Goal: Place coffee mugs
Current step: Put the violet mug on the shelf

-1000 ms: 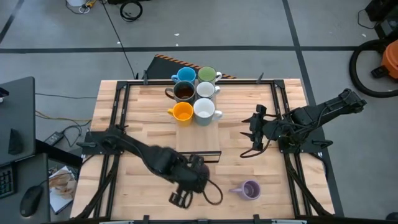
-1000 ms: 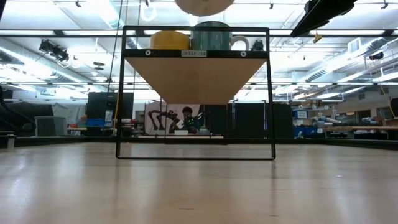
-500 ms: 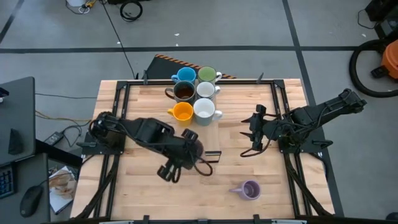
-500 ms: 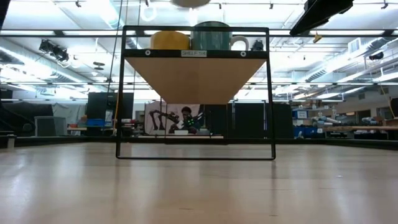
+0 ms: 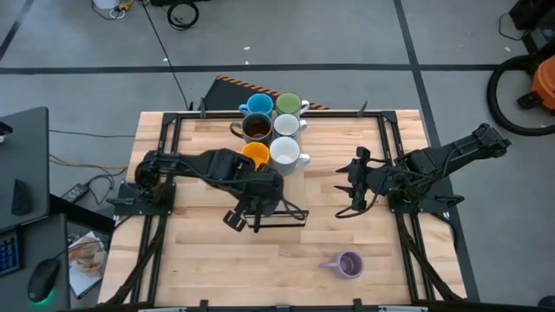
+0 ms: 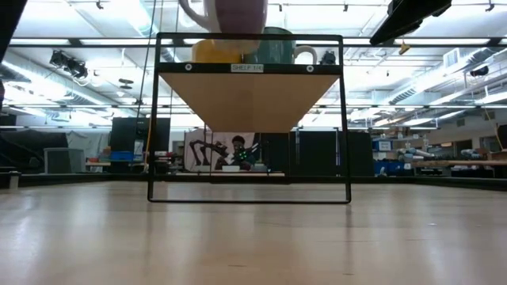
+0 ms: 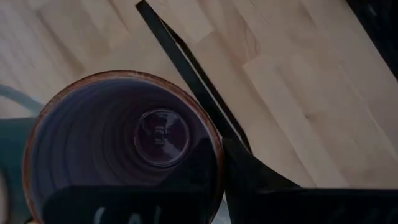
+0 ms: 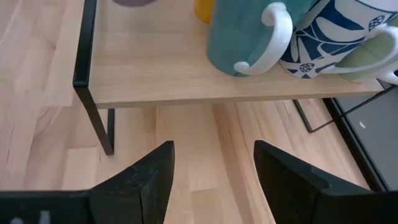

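Note:
My left gripper (image 5: 247, 211) is shut on a lavender mug (image 6: 235, 11), held over the near part of the black-framed wooden shelf (image 6: 249, 95); the arm hides the mug in the high view. Six mugs stand on the shelf's far part: blue (image 5: 257, 106), green (image 5: 289, 105), dark brown (image 5: 256, 127), white (image 5: 287, 126), orange (image 5: 254, 156) and white (image 5: 284, 153). A second lavender mug (image 5: 349, 264) stands on the table near the front edge. My right gripper (image 5: 354, 186) is open and empty, to the right of the shelf. My left gripper has one finger (image 7: 124, 202) inside the lavender mug and the other outside, with the mug's wall and rim (image 7: 217, 155) between them. The fingers come from above, pointing down. The mug hangs upright, mouth up, lifted clear above the shelf top.
The shelf's black frame (image 5: 282, 217) stands at the table's middle, its near part of the board bare of mugs. Black rails (image 5: 165, 147) run along both table sides. There is open tabletop left and right of the second lavender mug.
My left gripper has carried the lavender mug from near the table's front edge toward the far edge, to over the shelf's near part, turning as it went. My right gripper has kept still.

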